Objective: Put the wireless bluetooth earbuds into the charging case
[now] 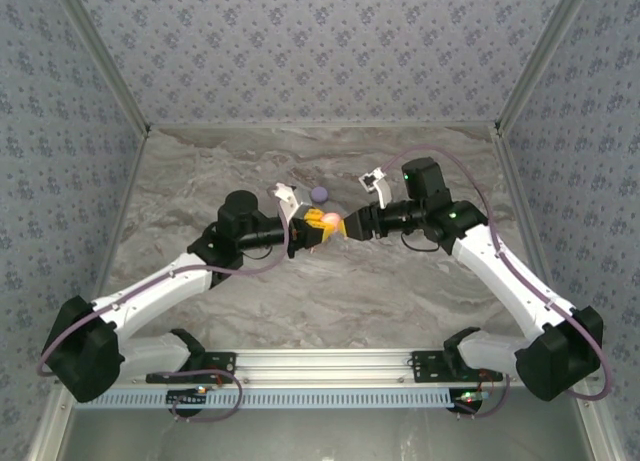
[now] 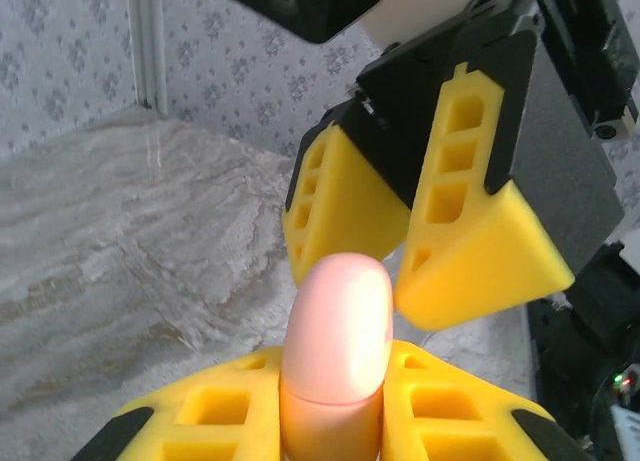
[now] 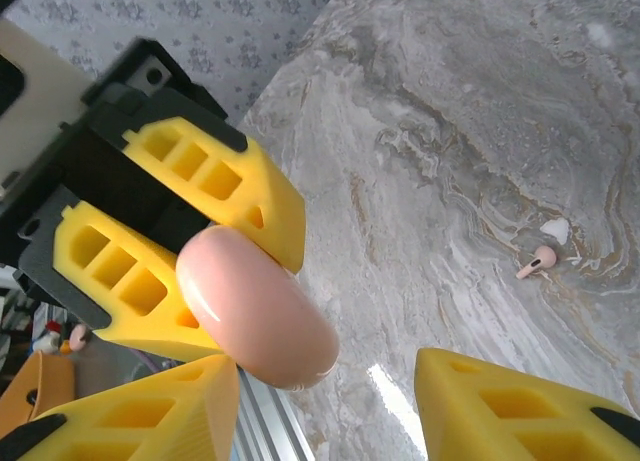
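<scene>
Top: left gripper jaws clamp pink case above worktop; right gripper just beside.
Left wrist: right jaws apart, straddling case tip; case looks closed.
Right wrist: pink earbud loose on worktop.
Judgement: nothing inserted; opening and loading remain.

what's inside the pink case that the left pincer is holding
Nothing inside can be seen: the pink charging case is closed, clamped in the left pincer, so its lid covers any contents. One pink earbud lies out on the marble table.
</scene>
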`<action>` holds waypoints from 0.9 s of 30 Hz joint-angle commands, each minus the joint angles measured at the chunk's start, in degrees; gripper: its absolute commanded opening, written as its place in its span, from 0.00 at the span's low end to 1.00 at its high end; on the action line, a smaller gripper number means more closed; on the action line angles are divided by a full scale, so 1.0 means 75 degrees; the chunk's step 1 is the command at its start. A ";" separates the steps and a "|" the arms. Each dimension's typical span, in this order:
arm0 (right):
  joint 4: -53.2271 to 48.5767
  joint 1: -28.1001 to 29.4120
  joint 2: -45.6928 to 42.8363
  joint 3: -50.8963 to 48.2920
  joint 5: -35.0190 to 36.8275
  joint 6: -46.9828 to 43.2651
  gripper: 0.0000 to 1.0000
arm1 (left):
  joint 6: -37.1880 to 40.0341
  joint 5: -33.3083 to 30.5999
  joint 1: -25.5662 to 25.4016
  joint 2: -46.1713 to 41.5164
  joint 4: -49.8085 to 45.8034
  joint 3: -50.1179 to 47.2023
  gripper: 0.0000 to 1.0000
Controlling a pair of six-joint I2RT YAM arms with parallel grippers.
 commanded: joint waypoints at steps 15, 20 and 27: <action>-0.0559 0.0236 0.0003 0.0462 0.0861 -0.0300 0.54 | 0.1999 0.0554 -0.0369 -0.0389 -0.0240 0.0016 0.21; -0.0436 0.0189 -0.0125 0.0443 0.1146 -0.0170 0.54 | 0.2068 0.0576 -0.0424 -0.0436 -0.0354 0.0002 0.21; -0.0394 0.0109 -0.0211 0.0459 0.1455 -0.0075 0.54 | 0.2059 0.0672 -0.0489 -0.0484 -0.0370 -0.0056 0.21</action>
